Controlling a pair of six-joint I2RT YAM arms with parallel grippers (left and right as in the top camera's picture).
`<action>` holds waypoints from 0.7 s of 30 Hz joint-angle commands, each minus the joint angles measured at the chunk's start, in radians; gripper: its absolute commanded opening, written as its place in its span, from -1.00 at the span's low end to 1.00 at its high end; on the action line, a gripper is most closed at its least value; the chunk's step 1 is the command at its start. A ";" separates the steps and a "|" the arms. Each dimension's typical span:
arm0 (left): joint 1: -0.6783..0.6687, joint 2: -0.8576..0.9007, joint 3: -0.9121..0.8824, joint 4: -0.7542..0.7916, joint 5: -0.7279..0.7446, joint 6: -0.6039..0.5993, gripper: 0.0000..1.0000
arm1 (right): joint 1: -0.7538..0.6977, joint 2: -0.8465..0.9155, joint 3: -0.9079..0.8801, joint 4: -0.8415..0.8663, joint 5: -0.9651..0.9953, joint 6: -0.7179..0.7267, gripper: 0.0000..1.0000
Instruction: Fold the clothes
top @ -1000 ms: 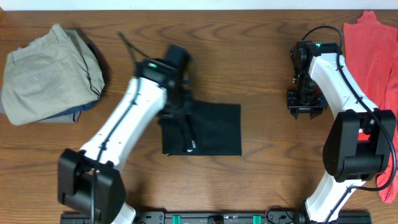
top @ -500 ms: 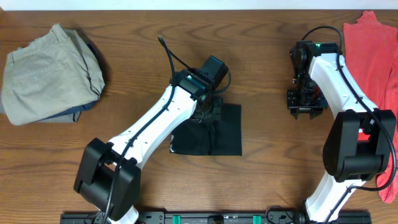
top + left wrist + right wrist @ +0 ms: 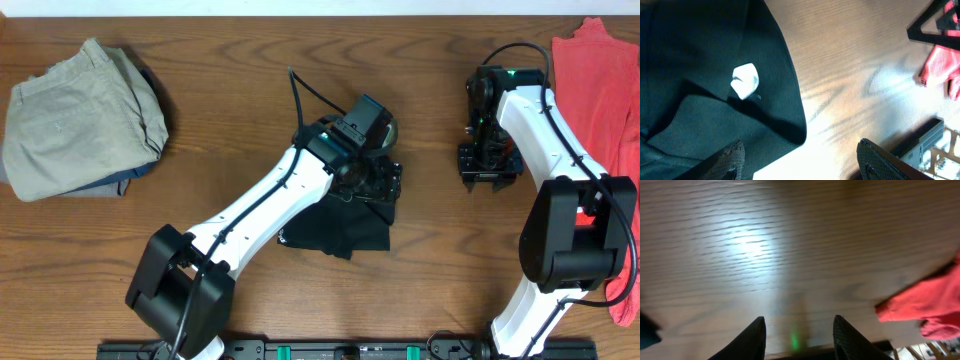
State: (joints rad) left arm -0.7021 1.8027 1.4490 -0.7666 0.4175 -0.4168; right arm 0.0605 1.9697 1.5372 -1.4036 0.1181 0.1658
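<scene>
The black shirt (image 3: 335, 230) lies folded into a small bundle at the table's middle. In the left wrist view it (image 3: 705, 55) fills the left side, with a white logo mark (image 3: 745, 81) showing. My left gripper (image 3: 385, 185) hovers over the bundle's right edge, open and holding nothing (image 3: 800, 165). One of its fingers is above the fabric, the other above bare wood. My right gripper (image 3: 490, 178) stands open over bare table (image 3: 799, 335), well right of the shirt. The coral-red garment (image 3: 600, 90) lies at the far right. The khaki trousers (image 3: 80, 120) sit folded at the far left.
A dark blue-grey cloth (image 3: 125, 180) peeks out from under the trousers. The red garment's edge (image 3: 920, 305) lies close to my right gripper. The table's front rail (image 3: 350, 350) runs between the two arm bases.
My left arm swung right across the shirt, carrying its left part over onto the right. Its jaws then opened and let the fabric go. The right arm stayed put.
</scene>
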 commanded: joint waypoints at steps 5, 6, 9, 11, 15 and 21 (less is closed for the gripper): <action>0.223 -0.118 0.014 -0.119 0.018 0.136 0.47 | 0.027 -0.021 -0.003 0.006 -0.348 -0.220 -0.14; 0.262 -0.134 0.014 -0.137 0.001 0.136 0.47 | 0.035 -0.021 -0.003 0.006 -0.425 -0.257 -0.12; 0.384 -0.161 0.014 -0.177 -0.026 0.135 0.47 | 0.072 -0.021 -0.003 0.005 -0.670 -0.396 0.00; 0.437 -0.156 0.009 -0.187 -0.025 0.136 0.47 | 0.102 -0.021 -0.003 0.013 -0.757 -0.433 -0.02; 0.477 -0.140 -0.032 -0.148 -0.026 0.211 0.47 | 0.165 -0.021 -0.003 0.089 -0.970 -0.436 -0.16; 0.460 -0.053 -0.053 -0.106 -0.026 0.343 0.45 | 0.289 -0.021 -0.016 0.151 -1.051 -0.436 -0.28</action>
State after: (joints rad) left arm -0.2317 1.6985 1.4132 -0.8791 0.3965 -0.1783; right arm 0.2932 1.9697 1.5356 -1.2594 -0.8104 -0.2386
